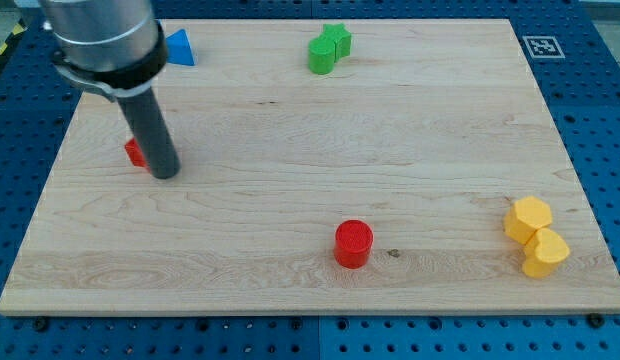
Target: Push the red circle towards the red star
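Note:
The red circle (pixel 354 243) is a short cylinder on the wooden board, low and a little right of the middle. A red block (pixel 135 152), mostly hidden behind my rod so its shape cannot be made out, lies at the view's left. My tip (pixel 166 174) rests on the board just right of and below that red block, far to the left of the red circle.
A blue block (pixel 180 47) lies at the top left, partly behind the arm. Two green blocks (pixel 328 48) touch each other at the top middle. Two yellow blocks (pixel 535 235) sit together at the lower right. The board's edges (pixel 310 315) border a blue pegboard.

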Motion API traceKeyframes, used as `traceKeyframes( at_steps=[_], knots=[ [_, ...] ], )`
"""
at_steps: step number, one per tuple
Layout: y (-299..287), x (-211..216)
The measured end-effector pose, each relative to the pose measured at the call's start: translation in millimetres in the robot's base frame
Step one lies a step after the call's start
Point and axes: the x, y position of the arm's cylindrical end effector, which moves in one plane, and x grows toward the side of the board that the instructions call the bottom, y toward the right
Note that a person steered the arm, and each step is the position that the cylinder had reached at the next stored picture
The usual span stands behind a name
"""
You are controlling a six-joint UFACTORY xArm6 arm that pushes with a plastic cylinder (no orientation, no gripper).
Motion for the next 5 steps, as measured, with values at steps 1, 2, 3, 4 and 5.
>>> traceKeyframes(
  at_steps=[1, 2, 3, 4, 5],
  knots=[
    [-15.7, -10.6],
    [13.1, 3.1],
    [80.4, 5.6],
    [166.4, 15.2],
    [257.2, 52.0]
  ],
)
